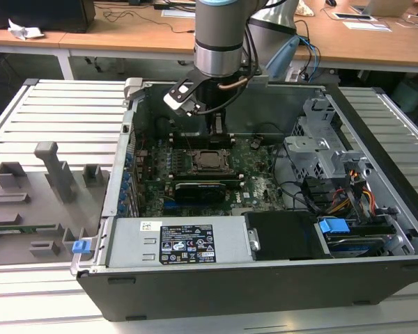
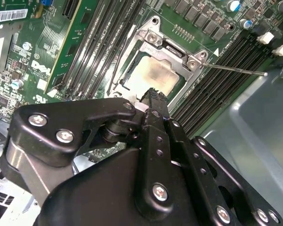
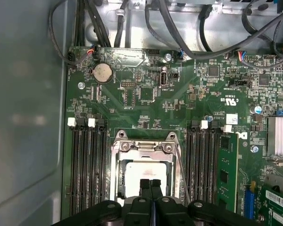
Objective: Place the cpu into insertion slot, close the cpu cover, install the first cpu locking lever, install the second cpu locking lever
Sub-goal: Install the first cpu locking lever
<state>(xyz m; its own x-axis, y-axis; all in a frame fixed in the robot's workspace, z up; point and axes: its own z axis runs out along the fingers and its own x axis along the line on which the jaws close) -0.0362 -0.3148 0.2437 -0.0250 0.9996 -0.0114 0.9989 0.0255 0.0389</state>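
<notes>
The cpu (image 3: pixel 142 175) lies flat in the insertion slot (image 2: pixel 119 75), its pale metal face showing through the window of the cpu cover (image 3: pixel 144 147). The cover lies down over the chip. A thin wire locking lever (image 2: pixel 236 69) sticks out from the socket's corner over the memory slots, and another runs along the socket's side (image 3: pixel 180 165). My gripper (image 3: pixel 150 183) hovers just above the chip's edge with its two black fingers pressed together and nothing between them. In the exterior view the gripper (image 1: pixel 218 131) hangs inside the open case, just behind the socket (image 1: pixel 210 161).
Long black memory slots (image 3: pixel 88 165) flank the socket on both sides. A black expansion card (image 1: pixel 198 189) lies in front of it. The drive cage (image 1: pixel 320 149) and cable bundles (image 1: pixel 334 195) fill the exterior view's right. The grey chassis wall (image 3: pixel 23 117) stands close by.
</notes>
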